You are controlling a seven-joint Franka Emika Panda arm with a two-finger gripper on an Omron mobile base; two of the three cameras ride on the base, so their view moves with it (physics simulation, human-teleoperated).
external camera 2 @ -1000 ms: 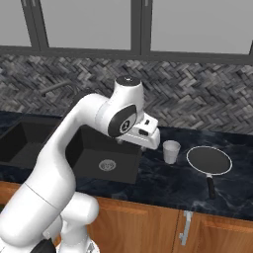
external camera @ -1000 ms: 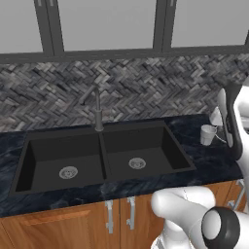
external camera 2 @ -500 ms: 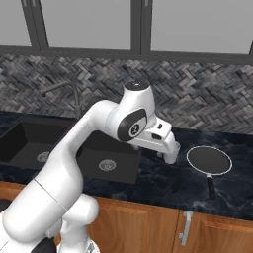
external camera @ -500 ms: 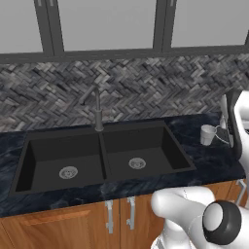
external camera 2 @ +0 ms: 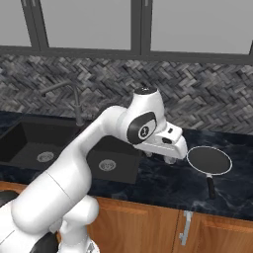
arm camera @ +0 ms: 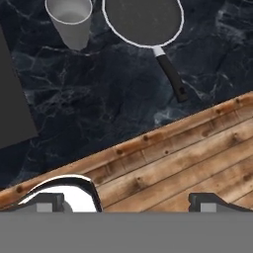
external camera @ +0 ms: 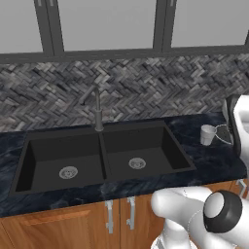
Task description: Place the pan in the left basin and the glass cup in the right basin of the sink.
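Nothing placed yet: pan (external camera 2: 209, 160) and glass cup (external camera: 208, 134) both on tabletop (external camera 2: 163, 185) right of sink (external camera: 102, 155). Both basins bare. Gripper (arm camera: 126, 202) spread wide, carrying nothing.

pan: round shallow dark frying pan (external camera 2: 209, 160) with thin silvery rim and short black handle, flat on the dark marbled counter right of the sink
glass cup: small translucent whitish-grey tapered tumbler (external camera: 208, 134), upright, just beside the pan
sink: matte black double-bowl sink (external camera: 103, 127); left basin (external camera: 48, 160) and right basin (external camera: 151, 148) each show a silver drain
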